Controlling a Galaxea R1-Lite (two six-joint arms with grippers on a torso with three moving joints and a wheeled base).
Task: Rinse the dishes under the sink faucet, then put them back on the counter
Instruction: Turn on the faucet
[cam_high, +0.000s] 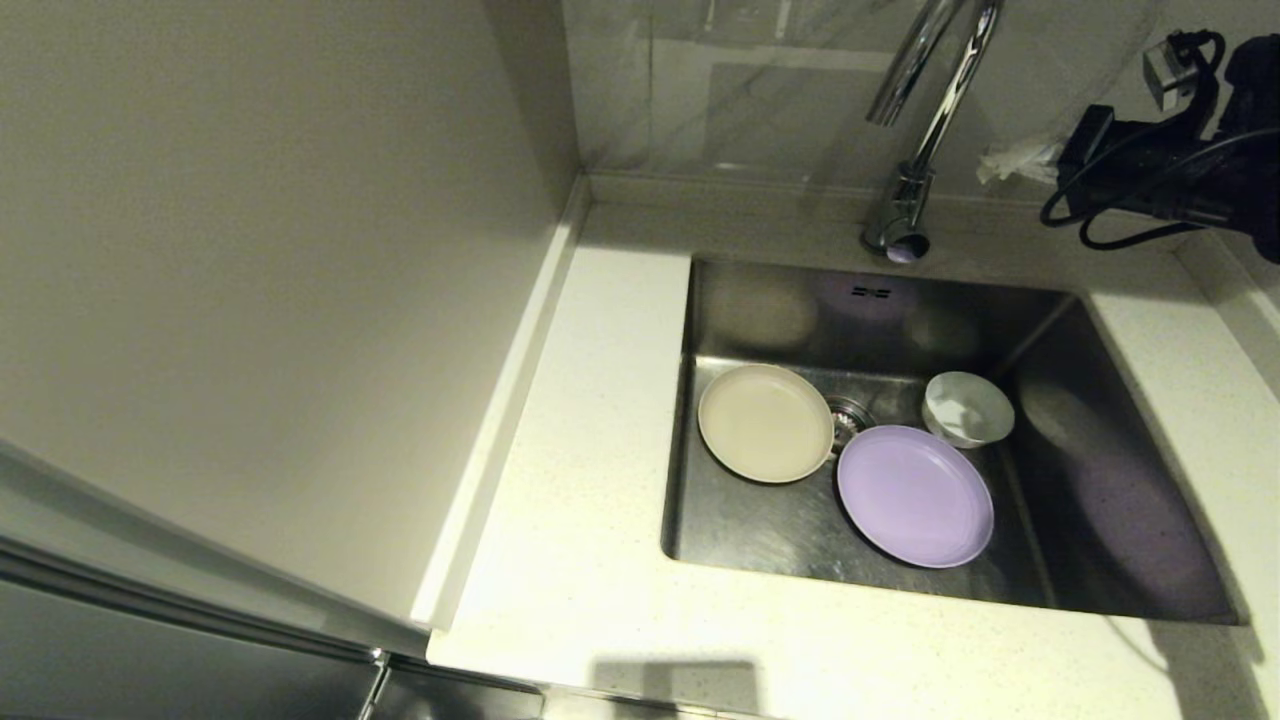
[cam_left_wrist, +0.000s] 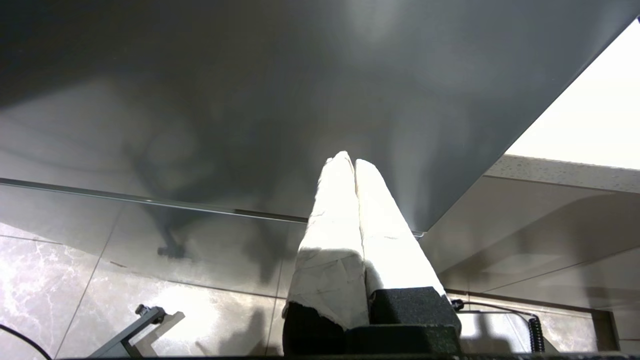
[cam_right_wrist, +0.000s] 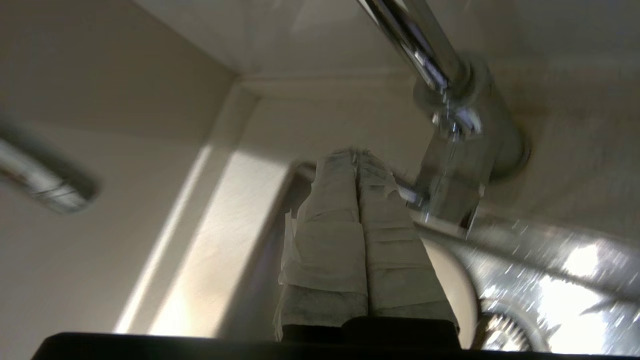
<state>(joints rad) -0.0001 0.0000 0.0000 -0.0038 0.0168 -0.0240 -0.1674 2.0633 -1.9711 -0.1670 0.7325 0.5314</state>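
The right gripper (cam_right_wrist: 356, 155), fingers pressed together and empty, hung beside the faucet (cam_right_wrist: 450, 130) base. Cream plate (cam_high: 766, 422), lilac plate (cam_high: 916, 496) and bowl (cam_high: 968, 408) lay in the sink (cam_high: 760, 540).

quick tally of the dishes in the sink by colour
cream plate: 1
lilac plate: 1
white bowl: 1
total: 3 dishes, all lying in the sink
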